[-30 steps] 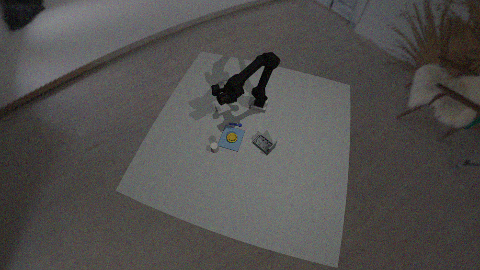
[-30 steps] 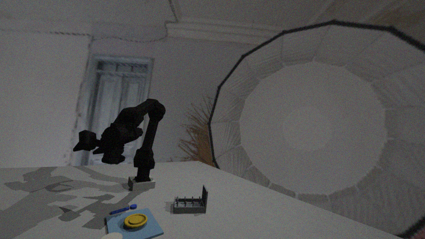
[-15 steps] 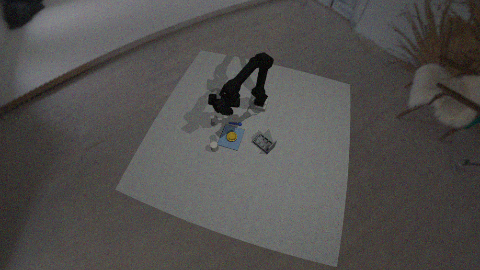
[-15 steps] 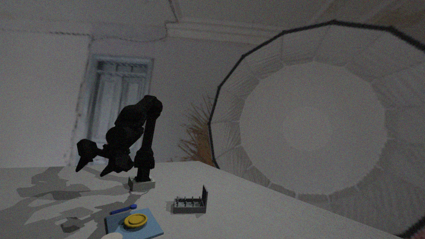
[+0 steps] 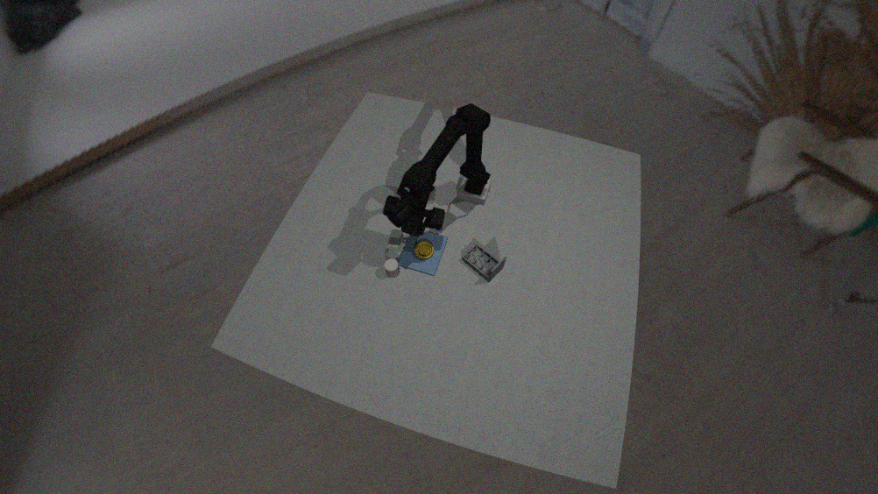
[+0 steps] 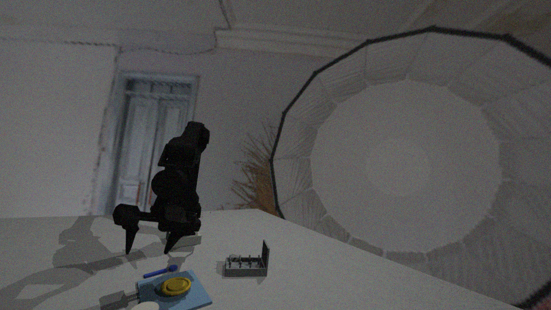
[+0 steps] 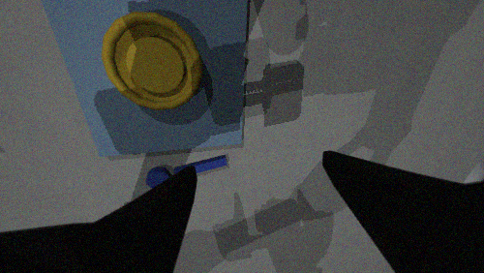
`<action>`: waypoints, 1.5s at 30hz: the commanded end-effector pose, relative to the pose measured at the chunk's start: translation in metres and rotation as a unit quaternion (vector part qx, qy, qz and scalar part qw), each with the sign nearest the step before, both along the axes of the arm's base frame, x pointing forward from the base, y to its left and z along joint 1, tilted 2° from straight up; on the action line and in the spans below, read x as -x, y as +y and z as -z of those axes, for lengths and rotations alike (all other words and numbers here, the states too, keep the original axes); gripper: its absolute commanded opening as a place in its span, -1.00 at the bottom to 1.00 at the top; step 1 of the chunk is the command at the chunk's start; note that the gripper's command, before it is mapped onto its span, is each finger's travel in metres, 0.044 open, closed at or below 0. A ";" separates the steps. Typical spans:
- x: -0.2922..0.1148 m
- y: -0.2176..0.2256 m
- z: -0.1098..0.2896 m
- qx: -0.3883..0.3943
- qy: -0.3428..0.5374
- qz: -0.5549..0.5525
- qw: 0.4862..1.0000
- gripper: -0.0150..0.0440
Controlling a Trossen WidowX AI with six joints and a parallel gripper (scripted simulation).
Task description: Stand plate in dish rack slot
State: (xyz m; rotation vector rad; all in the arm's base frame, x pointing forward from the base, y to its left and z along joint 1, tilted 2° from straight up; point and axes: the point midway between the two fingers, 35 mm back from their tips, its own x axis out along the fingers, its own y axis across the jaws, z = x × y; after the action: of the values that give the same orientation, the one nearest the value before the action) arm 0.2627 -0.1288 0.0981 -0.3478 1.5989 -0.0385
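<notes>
Tool (image 6: pixel 148 252) spread wide, nothing between its fingers, both dark tips pointing down at the bench (image 6: pixel 347 269) and hanging above it, short of the plate. Yellow plate (image 7: pixel 152 59) lies flat on a light blue mat (image 7: pixel 68 34), near the mat's middle; in the wrist view it sits ahead and to the left of the finger gap. Small blue spoon-like utensil (image 7: pixel 203 166) lies on the bench just off the mat's near edge, its round end partly hidden behind one fingertip (image 7: pixel 186 176). Dish rack (image 6: pixel 246 265), grey with short upright rails and one taller end wall, stands apart from the mat on the bench, slots unoccupied. White cup (image 5: pixel 391 266) just beside the mat's corner on the side away from the rack. Arm (image 5: pixel 442 150) folded over, elbow high, wrist bent down toward the mat. Heavy overlapping shadows across the bench under the arm.
</notes>
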 end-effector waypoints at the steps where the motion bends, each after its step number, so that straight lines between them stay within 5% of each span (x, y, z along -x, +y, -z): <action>1: -0.019 0.020 0.006 -0.045 -0.023 0.023 0.998 0.86; 8: -0.046 0.059 0.012 -0.121 -0.051 0.061 0.989 0.86; 45: -0.049 0.056 0.064 -0.121 -0.051 0.061 0.989 0.86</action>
State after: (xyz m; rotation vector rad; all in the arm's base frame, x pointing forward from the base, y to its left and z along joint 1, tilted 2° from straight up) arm 0.3137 -0.0734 0.0409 -0.0640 1.4928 0.0381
